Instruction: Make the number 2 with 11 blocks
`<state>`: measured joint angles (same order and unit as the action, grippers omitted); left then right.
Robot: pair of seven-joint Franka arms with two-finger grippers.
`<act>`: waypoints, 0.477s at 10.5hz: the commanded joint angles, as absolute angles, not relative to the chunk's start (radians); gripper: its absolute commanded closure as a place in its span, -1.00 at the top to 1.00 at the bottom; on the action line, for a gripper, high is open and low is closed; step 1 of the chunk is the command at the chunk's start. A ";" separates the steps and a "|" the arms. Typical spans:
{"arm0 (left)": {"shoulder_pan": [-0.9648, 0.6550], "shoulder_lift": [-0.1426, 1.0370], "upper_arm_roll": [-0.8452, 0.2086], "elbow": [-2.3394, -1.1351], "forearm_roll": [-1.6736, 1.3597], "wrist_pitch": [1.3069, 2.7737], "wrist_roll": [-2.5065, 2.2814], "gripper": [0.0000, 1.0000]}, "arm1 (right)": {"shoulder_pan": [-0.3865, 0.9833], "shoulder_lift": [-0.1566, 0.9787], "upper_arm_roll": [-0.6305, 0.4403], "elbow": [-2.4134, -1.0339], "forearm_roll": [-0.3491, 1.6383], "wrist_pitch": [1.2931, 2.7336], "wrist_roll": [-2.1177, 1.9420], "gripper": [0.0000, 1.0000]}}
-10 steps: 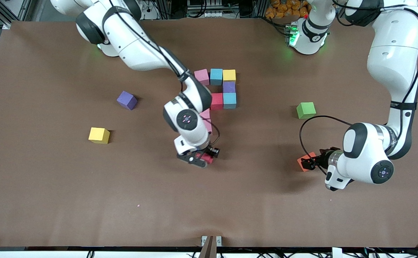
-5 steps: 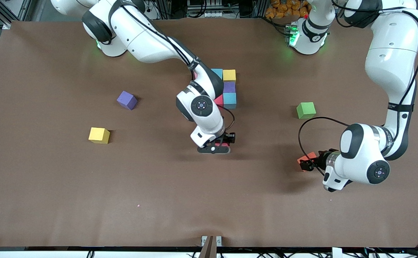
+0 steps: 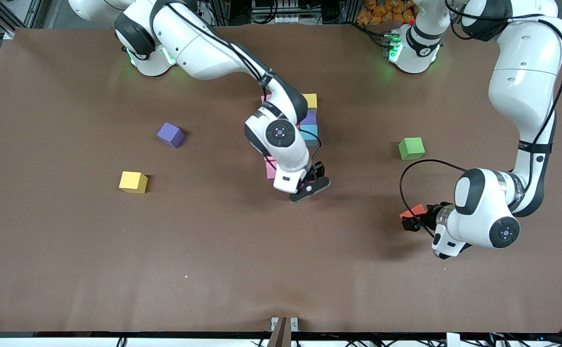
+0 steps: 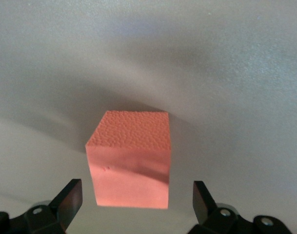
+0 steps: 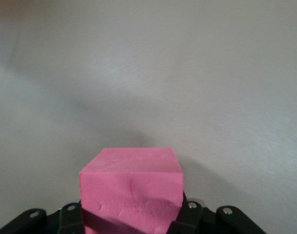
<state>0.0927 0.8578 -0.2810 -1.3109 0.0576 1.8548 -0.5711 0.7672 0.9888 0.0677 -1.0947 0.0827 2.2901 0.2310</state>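
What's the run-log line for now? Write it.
right gripper: shut on reddish cube, over table | left gripper: open, above orange cube | digit 2: unfinished

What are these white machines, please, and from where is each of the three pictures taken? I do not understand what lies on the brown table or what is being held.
The white machines are two robot arms, each ending in a two-finger gripper. The wide picture comes from a high camera facing the robots across the brown table. The two close pictures come from cameras on the arms' wrists.

The right gripper is shut on a pink-red foam cube, over the table's middle, close to a cluster of touching coloured foam cubes that the arm partly hides. The left gripper is open above an orange foam cube that rests on the table, its fingers apart from the cube's sides.

Loose on the table lie a green foam cube toward the left arm's end, and a purple foam cube and a yellow foam cube toward the right arm's end.
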 commanded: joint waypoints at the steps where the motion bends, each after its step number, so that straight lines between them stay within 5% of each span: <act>1: 0.089 0.871 -0.282 -1.307 0.087 1.874 -0.563 1.00 | 0.764 0.977 0.071 -1.094 0.077 2.231 0.045 -0.47; 3: 0.091 0.876 -0.282 -1.308 0.091 1.897 -0.563 1.00 | 0.761 0.957 0.072 -1.094 0.080 2.131 -0.101 -0.41; 5: 0.091 0.876 -0.282 -1.310 0.091 1.901 -0.563 0.78 | 0.756 0.948 0.080 -1.094 0.087 2.106 -0.197 -0.41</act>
<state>0.0925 0.8754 -0.2811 -1.3110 0.0671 1.8902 -0.5711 0.7665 0.9718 0.0664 -1.0869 0.0821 2.1342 -0.1196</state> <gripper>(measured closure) 0.062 0.392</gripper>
